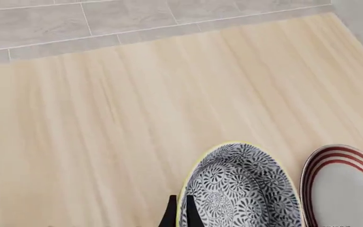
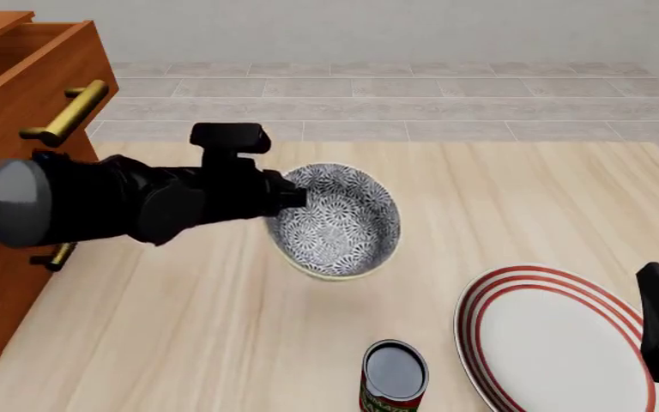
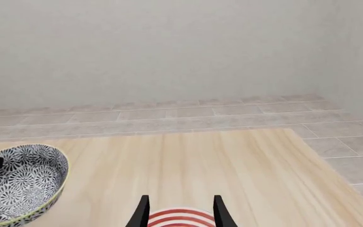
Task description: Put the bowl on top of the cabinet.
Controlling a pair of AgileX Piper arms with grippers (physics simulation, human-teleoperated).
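Blue-grey floral bowl (image 2: 336, 221): held at its rim by the left gripper (image 2: 292, 196), one finger inside the wall and one outside, closed on the near-left edge. Bowl appears tilted, its opening turned partly toward the front camera, and seems lifted off the table (image 2: 513, 197), though contact cannot be ruled out from these views.

Left wrist view: bowl (image 1: 241, 187) sits directly ahead of the fingers (image 1: 168, 215), rim pinched between them; plate (image 1: 345, 184) just beside it.

Cabinet (image 2: 15, 129): reddish-brown, brass handle (image 2: 72, 112), on the far side of the left arm from the bowl, back along the arm's own line and higher than the gripper. Top surface lies above the gripper's present height. Judgement: the carry runs leftward and upward, bowl trailing off the fingertips away from the cabinet, so the arm must rise before it swings.

Right gripper (image 3: 180, 212): fingers apart, empty, hovering over the plate (image 3: 180, 216), well apart from the bowl (image 3: 21, 184). Left arm is the nearer.

Can (image 2: 394, 376): near edge of table, between bowl and plate, clear of the route.
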